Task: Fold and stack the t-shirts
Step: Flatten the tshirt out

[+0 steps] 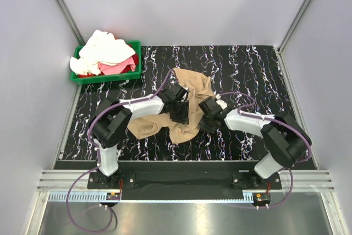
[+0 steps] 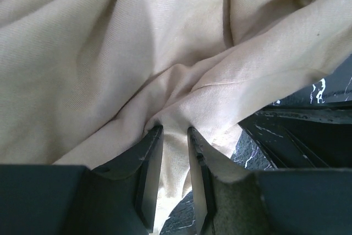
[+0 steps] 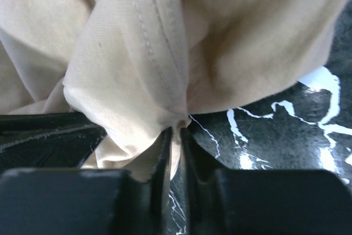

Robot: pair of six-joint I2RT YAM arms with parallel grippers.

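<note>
A soft tan t-shirt [image 1: 190, 86] lay in a crumpled heap in the middle of the desk [image 1: 253, 70], which was black with thin white squiggly lines like marble. The cloth looked smooth and thin, with lots of deep folds and wrinkles. The left claw [image 2: 175, 136] was almost closed, and its two flat dark fingers [image 2: 147, 163] stood a little apart over the tan cloth. The right claw [image 3: 177, 133] was squeezed nearly all the way together on a bunched edge of the same t-shirt, where a stitched hem [image 3: 159, 31] with two rows of tiny thread ran down into the grip. At the far left corner of the desk sat a green plastic bin [image 1: 110, 77] with straight sides, and in it a fluffy white shirt [image 1: 104, 48] was piled on a pink one [image 1: 118, 67]
</note>
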